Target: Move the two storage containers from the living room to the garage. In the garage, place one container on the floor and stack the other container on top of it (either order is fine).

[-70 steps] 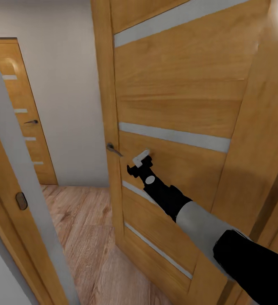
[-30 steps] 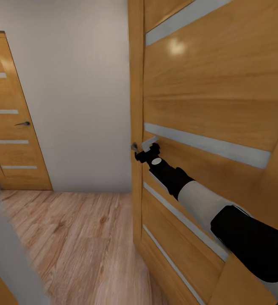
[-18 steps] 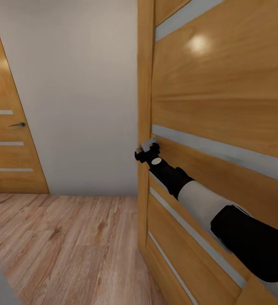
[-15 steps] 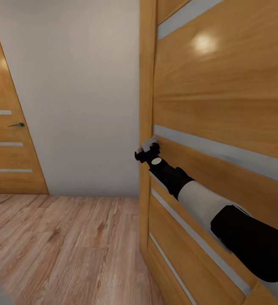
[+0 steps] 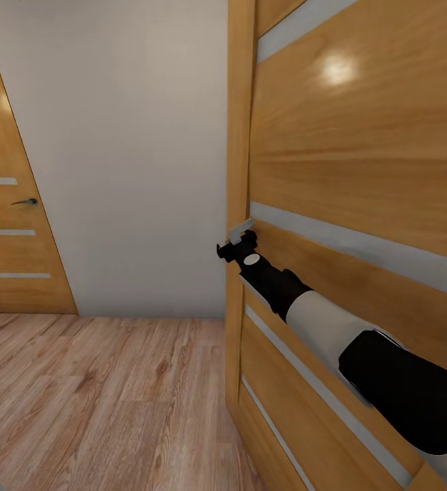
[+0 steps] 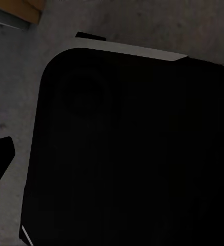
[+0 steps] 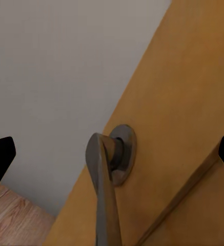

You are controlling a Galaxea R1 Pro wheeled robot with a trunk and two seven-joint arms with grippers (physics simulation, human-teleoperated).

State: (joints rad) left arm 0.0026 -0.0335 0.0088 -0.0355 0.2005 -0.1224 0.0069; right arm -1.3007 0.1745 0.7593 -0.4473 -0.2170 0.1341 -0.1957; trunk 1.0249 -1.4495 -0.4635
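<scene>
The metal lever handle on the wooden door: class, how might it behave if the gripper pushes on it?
The grey metal lever handle looks rigid, so probably won't bend. Its smooth sheen suggests fingers could slip. Pivoting at the round rose, it would likely swing rather than slide.

Our right arm (image 5: 332,327) wore a matt black upper shell, a pale grey forearm sleeve and a black wrist with a small white oval mark, ending in a black-and-grey right gripper (image 5: 236,240).
</scene>
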